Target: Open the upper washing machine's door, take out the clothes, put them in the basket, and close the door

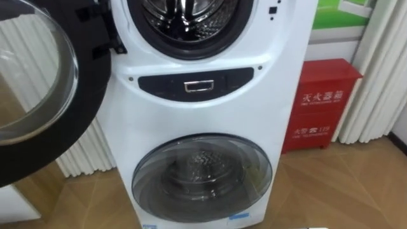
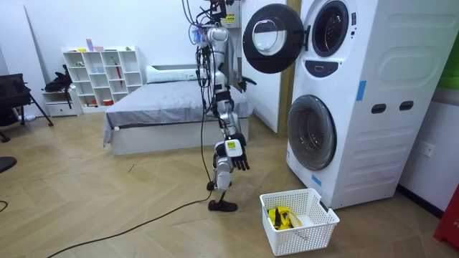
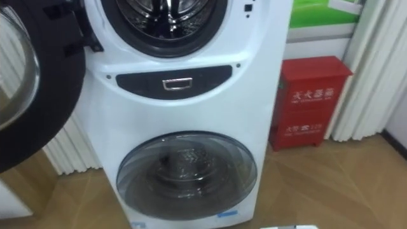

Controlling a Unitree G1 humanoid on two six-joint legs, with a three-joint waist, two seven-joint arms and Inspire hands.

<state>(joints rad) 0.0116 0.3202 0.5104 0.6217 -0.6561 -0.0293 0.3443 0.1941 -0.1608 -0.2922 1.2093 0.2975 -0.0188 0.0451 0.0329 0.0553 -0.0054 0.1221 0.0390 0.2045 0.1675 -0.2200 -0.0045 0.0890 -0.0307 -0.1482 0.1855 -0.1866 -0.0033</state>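
A white stacked washing machine point(image 1: 210, 108) fills the eye views. Its upper drum point(image 1: 184, 19) stands open, with bare metal showing inside and no clothes that I can make out. The upper round door point(image 1: 38, 83) is swung out to the left. The lower glass door point(image 1: 202, 178) is closed. In the room view the robot stands upright facing the machine point(image 2: 358, 107), a short step from it. My right hand point(image 2: 232, 154) hangs low at my side with relaxed fingers and holds nothing. My left hand point(image 2: 242, 84) is raised near the open door point(image 2: 271, 38).
A white laundry basket point(image 2: 315, 228) stands on the wooden floor before the machine, with a yellow item point(image 2: 280, 216) in it. A red cabinet point(image 1: 321, 105) and white curtains point(image 1: 375, 83) are right of the machine. A bed point(image 2: 165, 107) and shelves point(image 2: 100, 75) lie behind.
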